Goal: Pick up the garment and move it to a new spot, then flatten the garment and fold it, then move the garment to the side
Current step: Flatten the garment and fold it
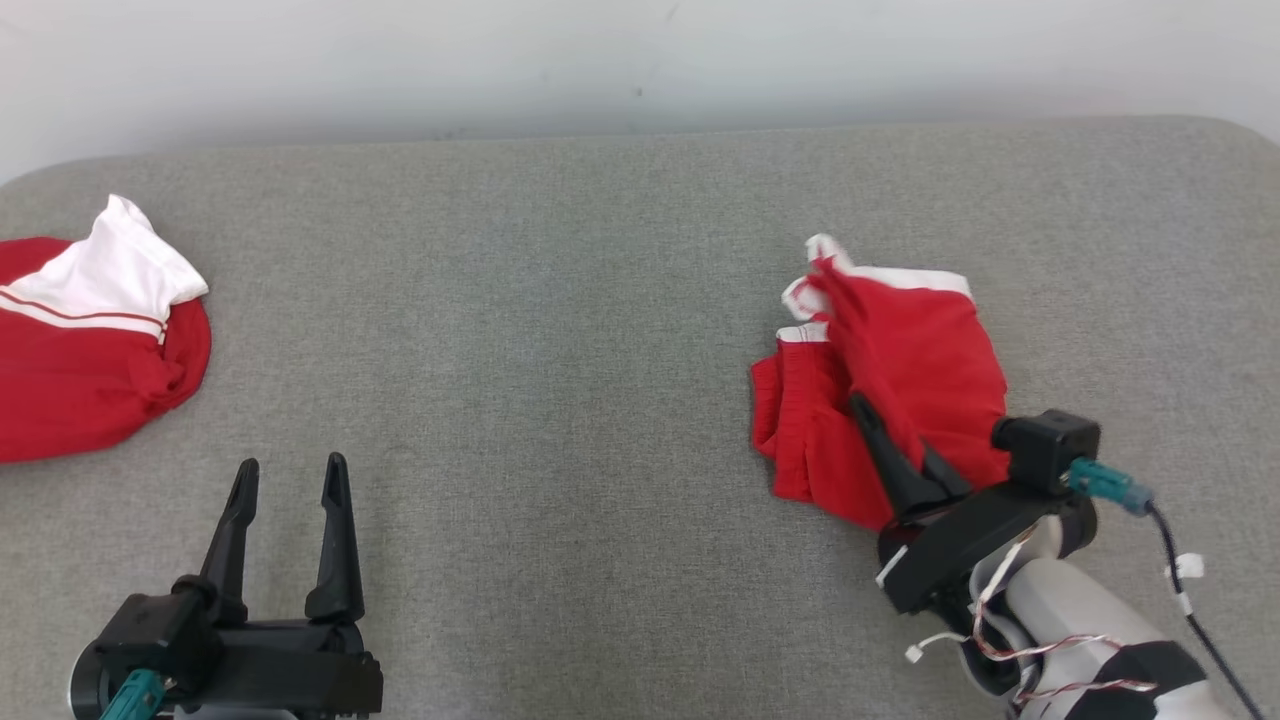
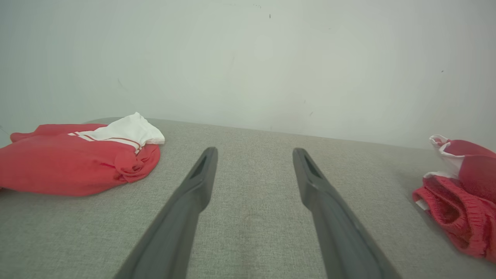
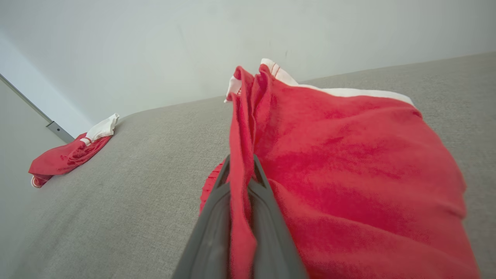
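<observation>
A red garment (image 1: 900, 360) with white trim lies crumpled on the right of the grey surface. My right gripper (image 1: 868, 412) is shut on a fold of it. In the right wrist view the red cloth (image 3: 348, 174) runs pinched between the two dark fingers (image 3: 211, 221) and drapes off to the right. The same garment (image 2: 461, 201) shows at the right edge of the left wrist view. My left gripper (image 1: 292, 472) stands open at the lower left, over bare surface, far from the garment, with nothing between its fingers (image 2: 193, 193).
A second red and white garment (image 1: 90, 340) lies bunched at the far left edge of the grey padded surface (image 1: 550, 350). It also appears as a red heap (image 2: 77, 159) in the left wrist view and a small heap (image 3: 69, 155) in the right wrist view. A pale wall (image 1: 600, 60) stands behind.
</observation>
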You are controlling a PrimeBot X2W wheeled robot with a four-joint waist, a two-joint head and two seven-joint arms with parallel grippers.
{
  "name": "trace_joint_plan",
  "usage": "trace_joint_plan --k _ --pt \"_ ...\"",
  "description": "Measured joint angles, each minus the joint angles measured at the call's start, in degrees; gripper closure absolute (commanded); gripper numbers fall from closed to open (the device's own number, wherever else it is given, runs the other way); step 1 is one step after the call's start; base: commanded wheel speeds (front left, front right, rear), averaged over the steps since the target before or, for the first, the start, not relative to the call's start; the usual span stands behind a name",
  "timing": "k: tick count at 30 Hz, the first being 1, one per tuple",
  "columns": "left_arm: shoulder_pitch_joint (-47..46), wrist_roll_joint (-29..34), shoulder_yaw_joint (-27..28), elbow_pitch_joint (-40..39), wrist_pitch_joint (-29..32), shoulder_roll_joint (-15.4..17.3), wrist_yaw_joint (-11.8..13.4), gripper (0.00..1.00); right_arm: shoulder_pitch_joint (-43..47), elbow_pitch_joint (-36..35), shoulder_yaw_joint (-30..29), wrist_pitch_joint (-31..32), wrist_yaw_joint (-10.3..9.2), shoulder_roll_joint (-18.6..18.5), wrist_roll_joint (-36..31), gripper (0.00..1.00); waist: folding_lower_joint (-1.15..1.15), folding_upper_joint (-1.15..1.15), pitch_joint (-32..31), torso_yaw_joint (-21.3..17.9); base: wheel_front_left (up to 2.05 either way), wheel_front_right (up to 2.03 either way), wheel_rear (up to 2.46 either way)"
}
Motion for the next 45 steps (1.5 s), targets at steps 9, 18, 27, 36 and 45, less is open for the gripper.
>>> trace_joint_plan --k 9,18,27,36,45 --pt "-0.1 -0.4 -0.5 0.5 0.0 0.0 0.4 0.00 2.9 -0.6 -4.9 0.0 0.00 5.6 -9.1 0.00 0.00 0.00 0.6 0.4 0.00 0.00 0.00" --pt "-0.3 -0.4 -0.5 0.8 0.0 0.0 0.3 0.00 7.7 -10.4 -17.3 0.0 0.00 0.7 -14.4 0.00 0.00 0.00 0.4 0.0 0.00 0.00 0.00" --pt "-0.3 -0.4 -1.2 1.0 0.0 0.0 0.0 0.00 8.7 -3.1 -22.4 0.0 0.00 -2.1 -16.9 1.00 0.00 0.00 -0.1 1.0 0.00 0.00 0.00" --pt "-1.1 -0.3 -2.1 1.6 0.0 0.0 -0.2 0.00 6.2 4.8 -19.0 0.0 0.00 2.2 -20.8 1.00 0.00 0.00 -0.1 2.8 0.00 0.00 0.00" --pt "-1.1 -0.1 -2.1 2.4 0.0 0.0 -0.3 0.00 5.4 8.4 -13.7 0.0 0.00 11.0 -23.2 1.00 0.00 0.00 -0.2 4.2 0.00 0.00 0.00"
